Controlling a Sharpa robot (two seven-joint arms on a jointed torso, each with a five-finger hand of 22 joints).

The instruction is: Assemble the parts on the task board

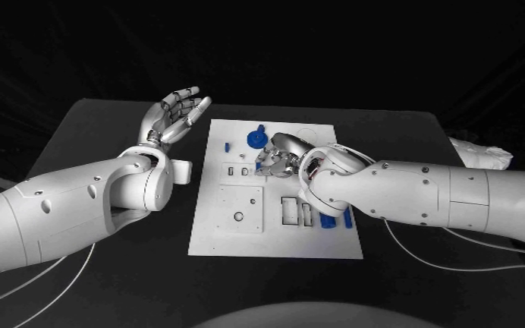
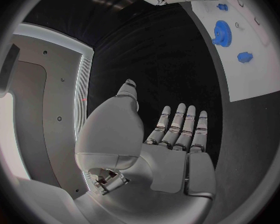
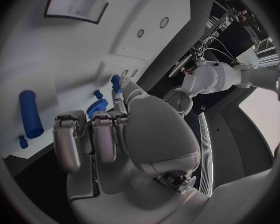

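Right hand: over task board, fingers curled beside blue gear; gripping a small blue part. Left hand: open, empty, beside board. Step: placing a part; next needs alignment and release.

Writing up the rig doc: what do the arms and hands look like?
Both arms have smooth white rounded shells with small dark screw holes and bulbous wrist housings. Thin pale cables trail from under each onto the table. The left hand and right hand are silver metal with segmented fingers; the wrist views show pale smooth palm covers.
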